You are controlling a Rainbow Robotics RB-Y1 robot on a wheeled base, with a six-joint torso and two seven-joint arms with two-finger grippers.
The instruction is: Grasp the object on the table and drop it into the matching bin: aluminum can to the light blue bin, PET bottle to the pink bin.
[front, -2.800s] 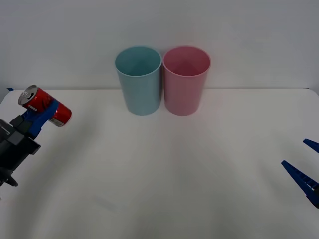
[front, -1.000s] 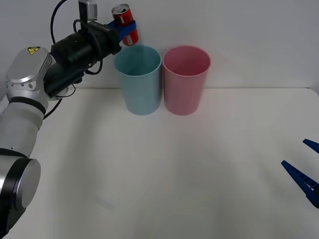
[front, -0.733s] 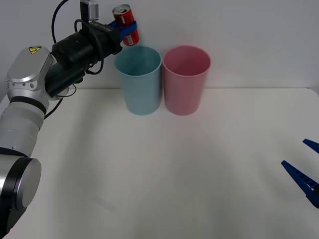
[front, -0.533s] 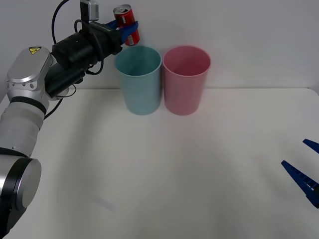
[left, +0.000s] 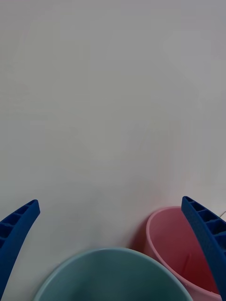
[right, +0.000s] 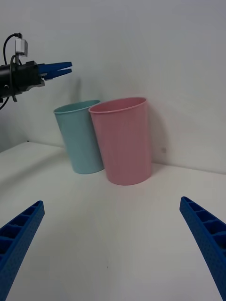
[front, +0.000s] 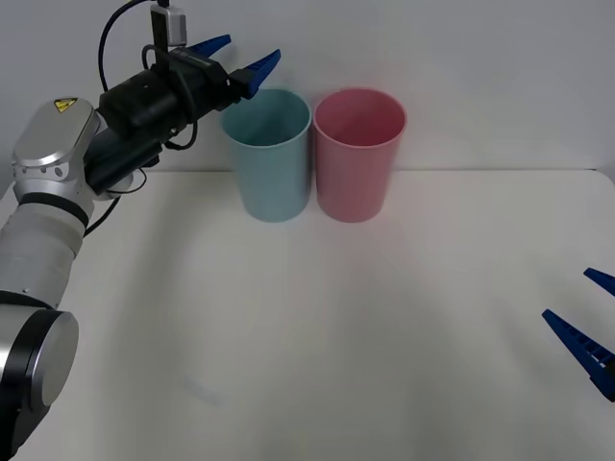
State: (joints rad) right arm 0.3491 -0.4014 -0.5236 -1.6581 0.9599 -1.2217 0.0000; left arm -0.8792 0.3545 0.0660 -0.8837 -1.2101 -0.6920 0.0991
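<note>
Front view. Counter (front: 317, 327): wide, flat, plain white, matte. Light blue bin (front: 267, 158): smooth plastic cup shape, round rim, tapering slightly downward, standing upright at the far side of the counter. Pink bin (front: 358, 158): same shape and finish, upright, just beside the light blue bin on its right, walls touching or nearly so. Left gripper (front: 237, 56): two blue ribbed fingers spread wide with nothing between them, held above the left part of the light blue bin's rim, on a black wrist and silver-grey arm. Right gripper (front: 588, 327): blue fingers at the right edge, well above the counter, well apart from both bins.

Right wrist view. Right gripper's fingers (right: 207, 235) spread to the two corners, holding nothing. Both bins seen from the side, full height, pink one nearer; the left gripper (right: 57, 68) hangs above the light blue bin.

Left wrist view. Looks down past the spread fingers (left: 16, 233) onto both open rims. The can cannot be seen; the visible part of the light blue bin's interior (left: 110, 277) shows plain wall.
</note>
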